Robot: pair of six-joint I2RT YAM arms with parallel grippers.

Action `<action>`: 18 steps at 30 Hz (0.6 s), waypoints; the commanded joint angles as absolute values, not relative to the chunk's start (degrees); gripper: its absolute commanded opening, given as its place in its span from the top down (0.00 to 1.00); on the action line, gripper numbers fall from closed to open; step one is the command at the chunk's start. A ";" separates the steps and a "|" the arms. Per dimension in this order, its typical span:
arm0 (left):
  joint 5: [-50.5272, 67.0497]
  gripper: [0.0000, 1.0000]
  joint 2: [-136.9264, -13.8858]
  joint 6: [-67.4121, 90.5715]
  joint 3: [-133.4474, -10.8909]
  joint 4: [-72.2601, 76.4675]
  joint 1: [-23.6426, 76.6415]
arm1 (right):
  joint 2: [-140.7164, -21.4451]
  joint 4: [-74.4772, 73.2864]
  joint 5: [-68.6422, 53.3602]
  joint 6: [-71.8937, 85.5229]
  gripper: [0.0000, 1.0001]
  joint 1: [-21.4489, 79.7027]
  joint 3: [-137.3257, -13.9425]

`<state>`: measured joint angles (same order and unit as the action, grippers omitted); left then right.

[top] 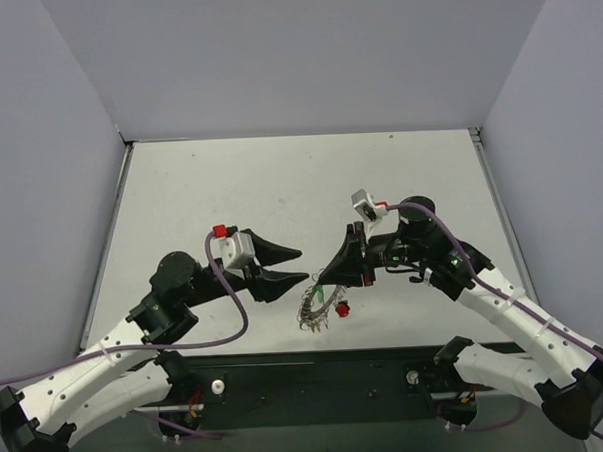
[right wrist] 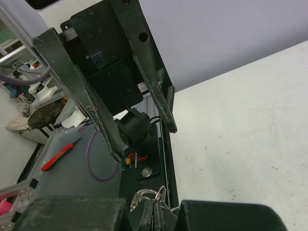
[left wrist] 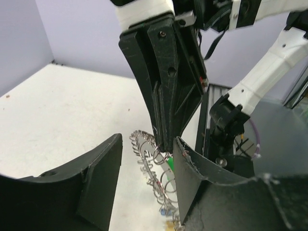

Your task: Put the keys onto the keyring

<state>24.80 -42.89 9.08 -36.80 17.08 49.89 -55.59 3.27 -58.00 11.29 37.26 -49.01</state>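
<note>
Clenched at its tips, the right gripper (top: 323,285) pinches the top of the keyring (top: 315,311), a thin silver ring fringed with small wire loops. The ring hangs below the fingers, near the front edge of the white desk (top: 280,187); I cannot tell whether its lower edge touches the surface. A red-headed key (top: 342,308) dangles just beside the ring on its right. From the left wrist camera I also see a small green key head (left wrist: 169,163) against the ring, just below the right gripper's tips. The left gripper (top: 301,264) is released, fingers spread wide and holding nothing. It points at the right gripper from just beside it, with the ring in line with its gap.
</note>
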 commanded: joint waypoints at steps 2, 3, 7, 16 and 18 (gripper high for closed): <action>25.40 0.43 -46.93 0.37 -50.52 -3.21 49.66 | -57.74 -6.66 -61.53 0.98 1.00 36.83 -57.56; 25.66 0.43 -47.80 -1.30 -52.19 -8.73 49.66 | -58.09 -9.64 -61.61 -1.30 1.00 36.74 -59.13; 28.38 0.40 -51.49 -4.74 -59.83 -17.65 49.57 | -59.76 -14.67 -62.13 -4.21 1.00 36.39 -62.13; 38.31 0.33 -60.98 -13.08 -71.10 -36.11 48.78 | -61.70 -23.20 -65.39 -10.45 1.00 36.30 -65.30; 41.99 0.35 -62.66 -14.32 -73.03 -38.93 48.60 | -62.05 -24.25 -66.79 -11.69 1.00 36.39 -65.39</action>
